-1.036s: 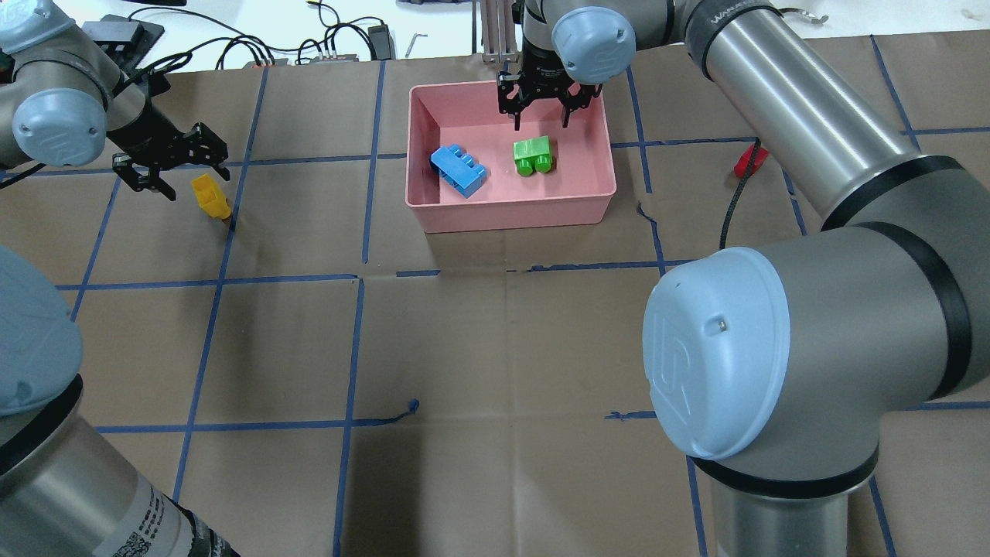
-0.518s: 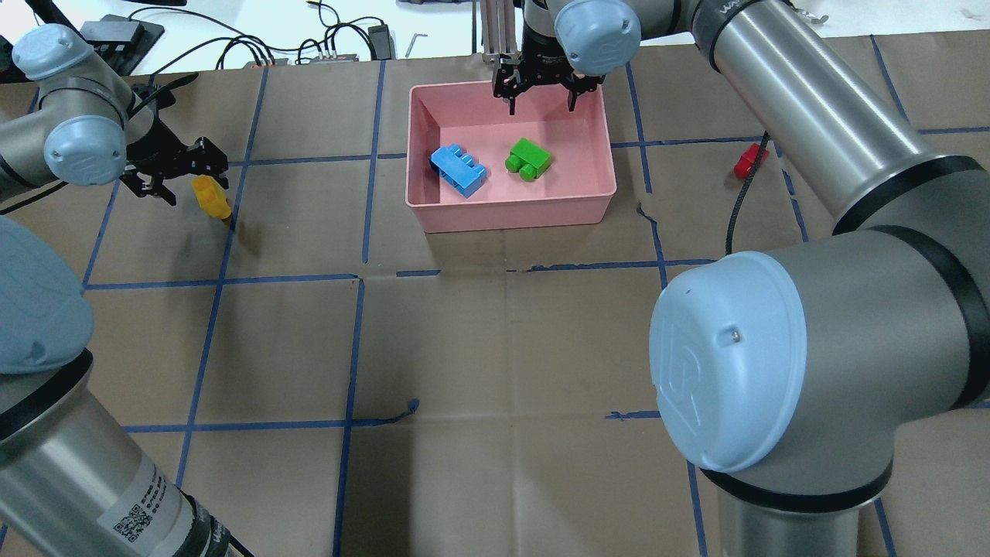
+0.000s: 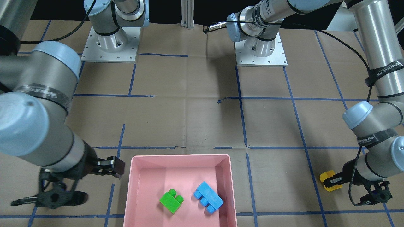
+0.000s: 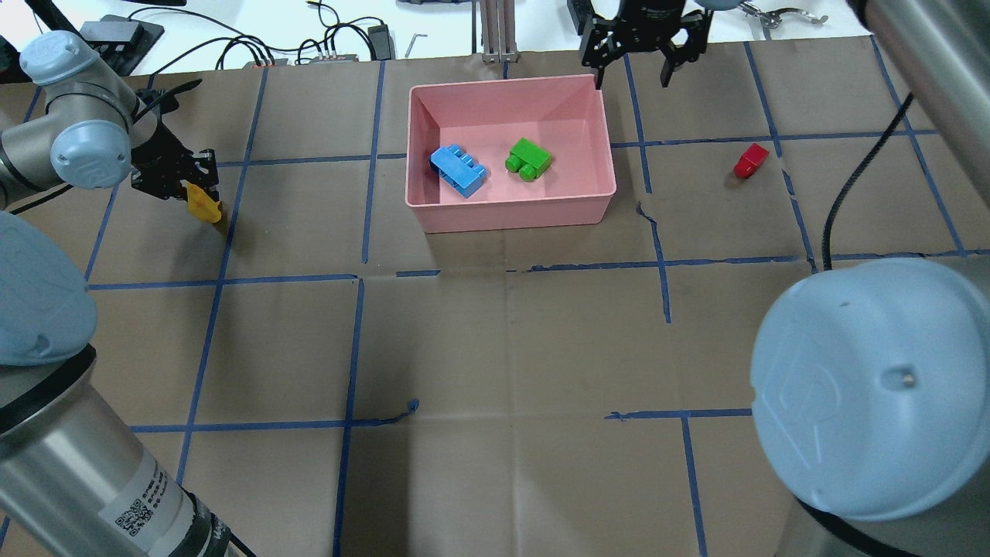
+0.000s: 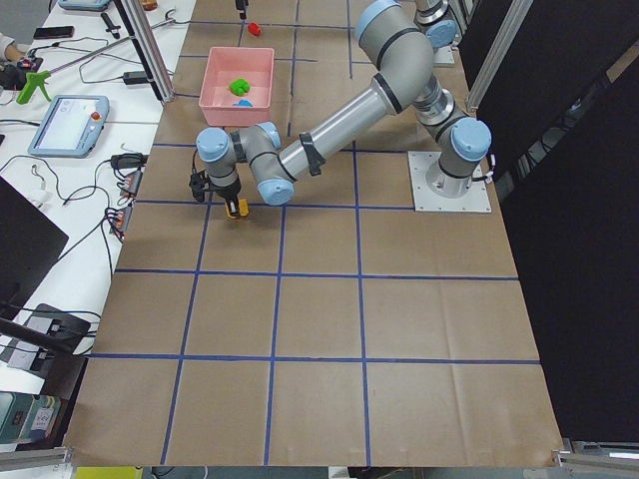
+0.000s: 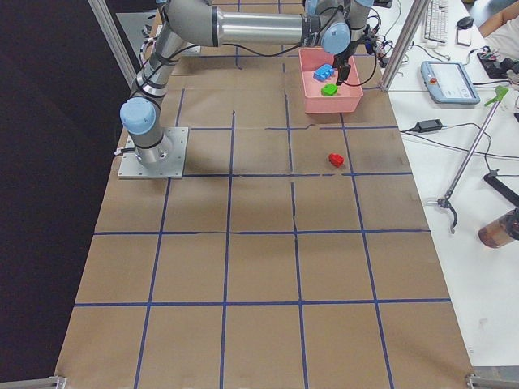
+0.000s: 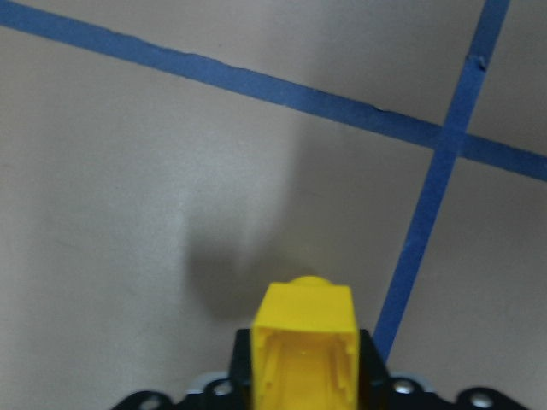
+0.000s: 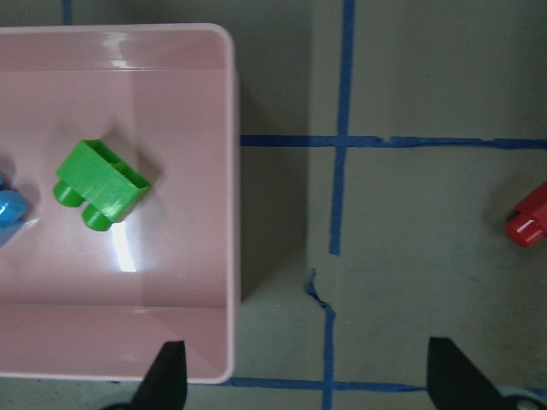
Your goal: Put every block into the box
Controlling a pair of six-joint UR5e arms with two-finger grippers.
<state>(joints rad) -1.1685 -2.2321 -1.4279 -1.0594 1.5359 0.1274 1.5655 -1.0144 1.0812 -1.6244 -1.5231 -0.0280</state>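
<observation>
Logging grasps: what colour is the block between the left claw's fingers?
Yellow block, clearest in the left wrist view.

LABELS | left arm (image 3: 375, 37), by the table's left edge: upper strap (image 3: 384, 72) reads "WANHEED", the small print after it illegible | wrist strap (image 3: 373, 137): the same "WANHEED" | right arm (image 3: 28, 126), by the right edge: forearm strap (image 3: 44, 93) reads "WANHEED" | sticker (image 4: 133, 507) on the left arm, near edge: 1 QR code, print too small to read

green brick (image 8: 101, 184) in box (image 8: 232, 171) | red brick (image 8: 530, 224) outside, right edge | hand (image 8: 312, 380) fingers spread
</observation>
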